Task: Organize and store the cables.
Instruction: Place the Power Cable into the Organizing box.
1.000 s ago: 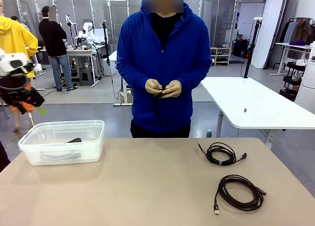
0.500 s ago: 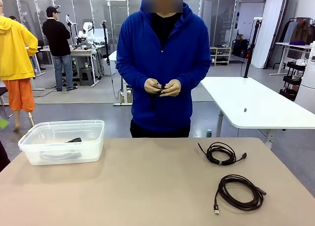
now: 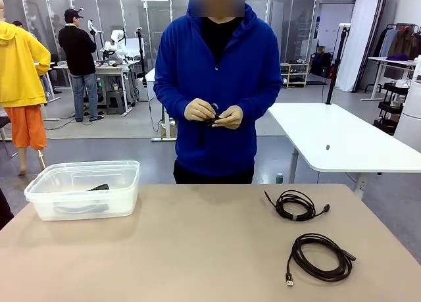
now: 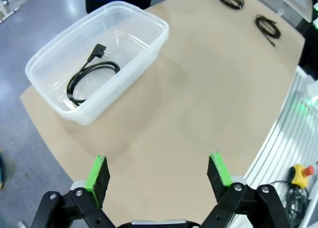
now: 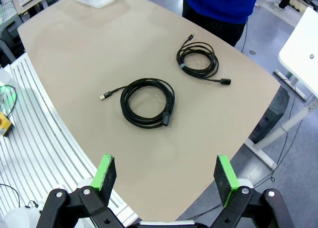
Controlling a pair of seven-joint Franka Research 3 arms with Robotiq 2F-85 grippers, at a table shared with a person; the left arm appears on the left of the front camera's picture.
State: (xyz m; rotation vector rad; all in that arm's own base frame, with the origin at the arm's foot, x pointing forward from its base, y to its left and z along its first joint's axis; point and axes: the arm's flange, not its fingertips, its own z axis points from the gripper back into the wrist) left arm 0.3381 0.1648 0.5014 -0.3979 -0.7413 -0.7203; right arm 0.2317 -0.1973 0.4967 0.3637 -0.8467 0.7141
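Note:
Two coiled black cables lie on the right of the tan table: a thinner one (image 3: 295, 204) (image 5: 198, 59) farther back and a thicker coil (image 3: 319, 256) (image 5: 147, 102) near the front edge. Another black cable (image 4: 92, 78) with a chunky plug rests inside the clear plastic bin (image 3: 125, 174) (image 4: 149, 44) at the left. The person in a blue hoodie holds a small dark cable (image 3: 212, 121) in both hands at the far side. My left gripper (image 4: 158, 174) hangs open high above the table near the bin. My right gripper (image 5: 165, 173) hangs open high above the table's right corner.
A white table (image 3: 342, 141) stands behind on the right. Other people and workbenches are far off at the back left. A bare stretch of tabletop (image 3: 197, 243) lies between the bin and the cables.
The left arm, seen at the left edge a second ago, has moved out of the front view. The person's hands have shifted slightly on the cable.

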